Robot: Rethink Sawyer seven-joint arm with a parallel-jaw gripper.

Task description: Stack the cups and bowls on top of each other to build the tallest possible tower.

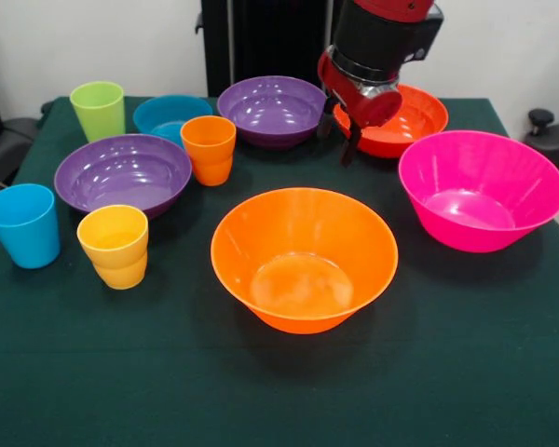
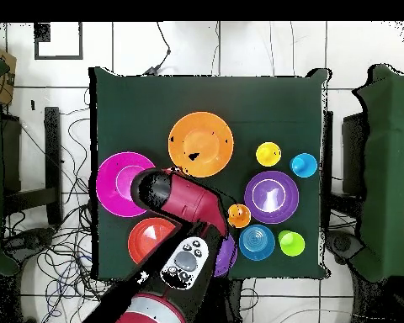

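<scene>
Nothing is stacked: every cup and bowl is seen standing apart on the dark green surface (image 1: 261, 400).

In the front view, the wide orange bowl (image 1: 304, 258) sits near the middle, toward the near edge. The wide pink bowl (image 1: 481, 189) is found by the right edge. The red-orange bowl (image 1: 405, 121) rests toward the far right corner, partly covered by the arm.

One purple bowl (image 1: 272, 110) lies at the far edge near its middle; the other purple bowl (image 1: 123, 173) is placed toward the left edge. The small blue bowl (image 1: 170, 117) stands at the far edge, between the lime green cup (image 1: 99, 109) and the far purple bowl.

The orange cup (image 1: 209, 149) is set upright just beside the left purple bowl. The yellow cup (image 1: 114, 246) and the blue cup (image 1: 23, 224) stand near the left edge, close together but not touching.

The claw (image 1: 340, 138) is held well above the table, in front of the gap between the far purple bowl and the red-orange bowl. Dark fingers point down, holding nothing; they are spread apart.
</scene>
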